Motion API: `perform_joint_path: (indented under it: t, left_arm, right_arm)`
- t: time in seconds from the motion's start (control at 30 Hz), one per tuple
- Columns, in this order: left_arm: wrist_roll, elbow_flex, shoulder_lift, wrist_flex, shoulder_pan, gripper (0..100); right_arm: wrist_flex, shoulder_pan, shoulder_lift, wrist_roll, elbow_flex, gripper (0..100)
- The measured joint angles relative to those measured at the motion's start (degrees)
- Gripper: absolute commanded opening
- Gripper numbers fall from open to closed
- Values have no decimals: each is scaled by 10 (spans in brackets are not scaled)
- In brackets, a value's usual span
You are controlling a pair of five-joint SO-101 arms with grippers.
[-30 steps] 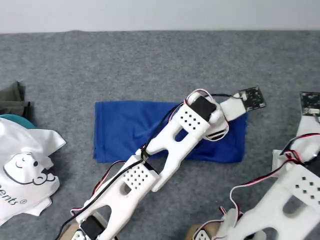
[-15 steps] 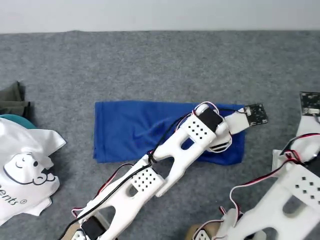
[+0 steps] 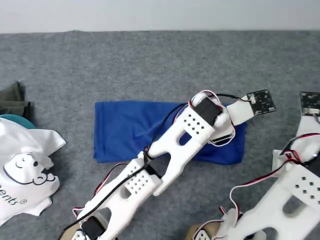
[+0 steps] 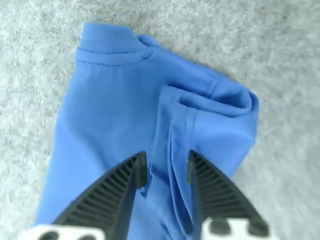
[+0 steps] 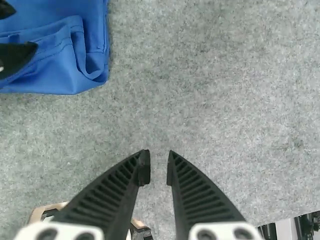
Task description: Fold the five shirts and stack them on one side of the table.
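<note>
A blue shirt (image 3: 125, 130), folded into a long band, lies in the middle of the grey table (image 3: 150, 65). My left arm (image 3: 195, 125) stretches across it to its right end. There my left gripper (image 4: 166, 167) stands open just above the blue shirt (image 4: 110, 110), straddling a raised fold of cloth near the collar end. My right gripper (image 5: 157, 165) hangs over bare table to the right of the blue shirt (image 5: 50, 45), fingers a little apart and holding nothing. The left gripper's dark fingertips (image 5: 17, 52) show at that shirt's corner.
A white shirt with a bear print (image 3: 25, 170) lies crumpled at the left edge, with a teal shirt (image 3: 15, 120) and a dark green one (image 3: 12, 100) behind it. My right arm (image 3: 295, 190) fills the near right corner. Bare table lies behind the blue shirt.
My left gripper swung toward the table's front over the shirt's right end, then back and slightly right. The right arm has not moved.
</note>
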Motion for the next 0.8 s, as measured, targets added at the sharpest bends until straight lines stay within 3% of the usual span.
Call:
perform_joint_path:
  t: [0.33,0.5,0.8]
  left_arm:
    - [-6,335,-167,0,-19,133]
    - [-19,389,-170,-9,-40,133]
    - [-21,445,-170,-124,-110,133]
  right_arm:
    - [0,0,0,0,0,69]
    - [0,0,0,0,0,69]
    - [0,0,0,0,0,69]
